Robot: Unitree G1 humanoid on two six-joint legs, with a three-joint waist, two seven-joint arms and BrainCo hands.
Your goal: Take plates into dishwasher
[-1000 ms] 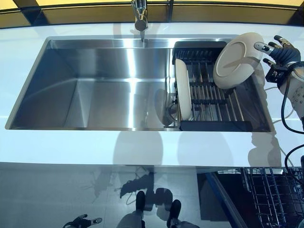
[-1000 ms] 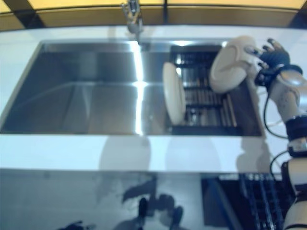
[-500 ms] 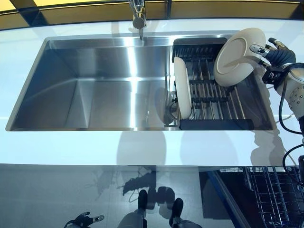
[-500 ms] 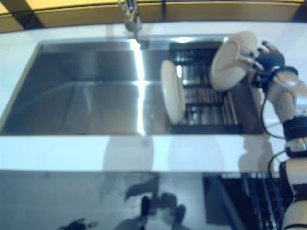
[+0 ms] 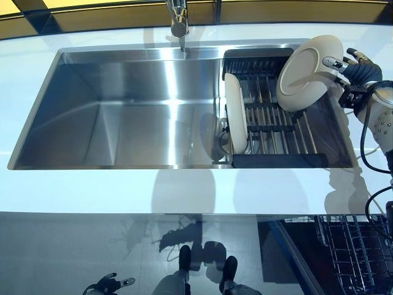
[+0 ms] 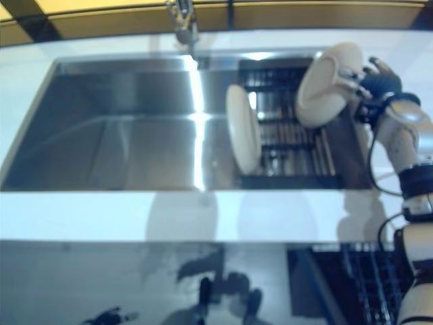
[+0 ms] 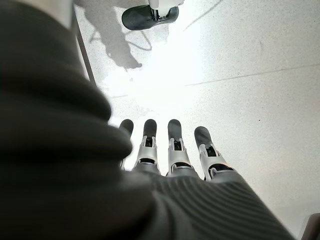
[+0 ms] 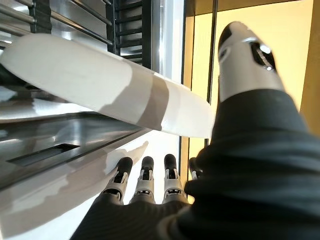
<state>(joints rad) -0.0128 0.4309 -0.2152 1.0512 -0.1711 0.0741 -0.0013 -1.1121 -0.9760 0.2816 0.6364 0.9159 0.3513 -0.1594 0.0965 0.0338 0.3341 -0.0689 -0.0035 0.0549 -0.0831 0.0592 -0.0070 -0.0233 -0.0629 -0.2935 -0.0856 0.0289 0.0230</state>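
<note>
R hand (image 5: 355, 69) pinches round glossy white plate (image 5: 305, 72) over ribbed black rack (image 5: 279, 132); L hand (image 7: 170, 150) relaxed.

- the scene is bright; a hard vertical streak of glare runs down the steel sink (image 5: 123, 110) below the faucet (image 5: 179, 18).
- the white counter (image 5: 184, 190) is washed pale, with soft grey shadows at lower centre.
- the right eye view is hazier than the left.
- in the left wrist view the floor (image 7: 240, 75) blows out white at upper centre.
- a shadow band crosses the plate (image 8: 100, 85).
</note>
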